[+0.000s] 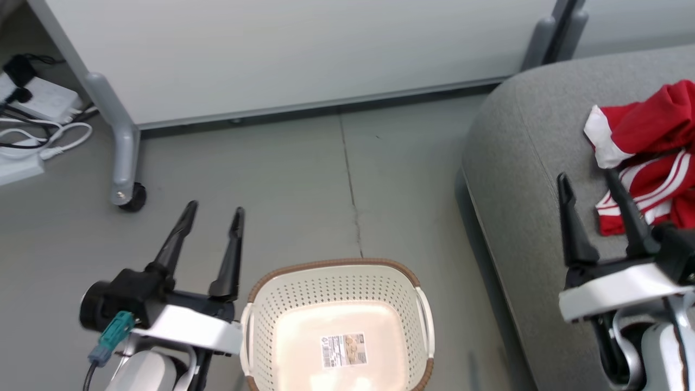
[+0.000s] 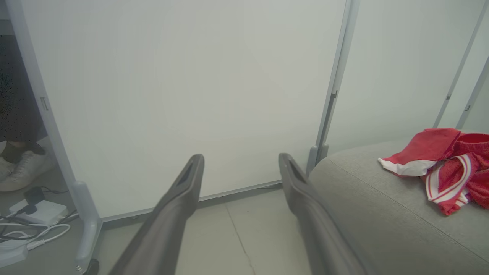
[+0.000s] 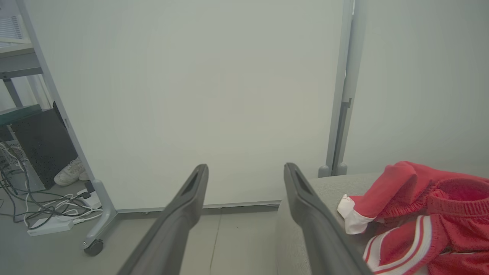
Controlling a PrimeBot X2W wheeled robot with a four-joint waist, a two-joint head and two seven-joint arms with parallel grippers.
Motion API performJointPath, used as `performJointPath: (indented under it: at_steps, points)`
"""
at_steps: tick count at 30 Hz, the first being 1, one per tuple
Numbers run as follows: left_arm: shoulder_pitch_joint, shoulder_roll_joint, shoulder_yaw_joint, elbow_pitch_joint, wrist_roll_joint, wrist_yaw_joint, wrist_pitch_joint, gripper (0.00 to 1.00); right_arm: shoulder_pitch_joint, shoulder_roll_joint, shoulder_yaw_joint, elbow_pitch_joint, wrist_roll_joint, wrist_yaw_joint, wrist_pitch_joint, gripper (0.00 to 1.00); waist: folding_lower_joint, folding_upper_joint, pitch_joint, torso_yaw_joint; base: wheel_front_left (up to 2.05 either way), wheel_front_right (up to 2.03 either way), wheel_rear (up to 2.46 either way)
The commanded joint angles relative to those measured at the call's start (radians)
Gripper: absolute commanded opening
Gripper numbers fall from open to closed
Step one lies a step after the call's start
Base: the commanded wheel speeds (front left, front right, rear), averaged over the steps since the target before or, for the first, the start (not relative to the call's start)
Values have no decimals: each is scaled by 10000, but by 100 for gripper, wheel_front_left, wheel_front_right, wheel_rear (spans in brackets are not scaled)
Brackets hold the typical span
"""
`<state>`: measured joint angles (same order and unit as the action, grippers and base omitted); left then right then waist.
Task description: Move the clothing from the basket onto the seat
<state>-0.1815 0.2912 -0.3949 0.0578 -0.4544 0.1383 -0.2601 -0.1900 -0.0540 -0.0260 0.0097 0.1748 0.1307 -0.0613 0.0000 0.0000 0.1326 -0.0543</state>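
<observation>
Left tool [image 1: 215,207] and right tool [image 1: 585,175]: long dark tapered fingers [image 1: 231,255], white wrist shells [image 1: 190,328], teal cable plug [image 1: 115,328]

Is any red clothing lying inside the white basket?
No, the basket holds just a label sticker; the red clothing lies on the grey seat.

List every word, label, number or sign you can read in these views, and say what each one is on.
Sticker on the floor of the basket: a barcode and some print, too small and blurred to read.
Clothing: white stripes and trim, no lettering visible.
No other text can be read.
</observation>
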Motion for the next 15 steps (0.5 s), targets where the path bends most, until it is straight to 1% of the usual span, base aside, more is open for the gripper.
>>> performJointPath:
  at_steps: [1, 7, 15]
  points:
    - [188, 25, 176, 74, -48, 129, -41, 100, 265, -2, 68, -98, 2, 4, 96, 100, 0, 0, -262, 239, 0, 0, 0]
    - [811, -115, 1063, -38, -121, 325, -53, 100, 936, 2, 370, -101, 339, 4, 104, 100, 0, 0, -642, 415, 0, 0, 0]
    - [1654, -391, 2100, -336, 141, 184, -56, 100, 1555, 6, 221, -78, 420, 4, 211, 100, 0, 0, -958, 574, 0, 0, 0]
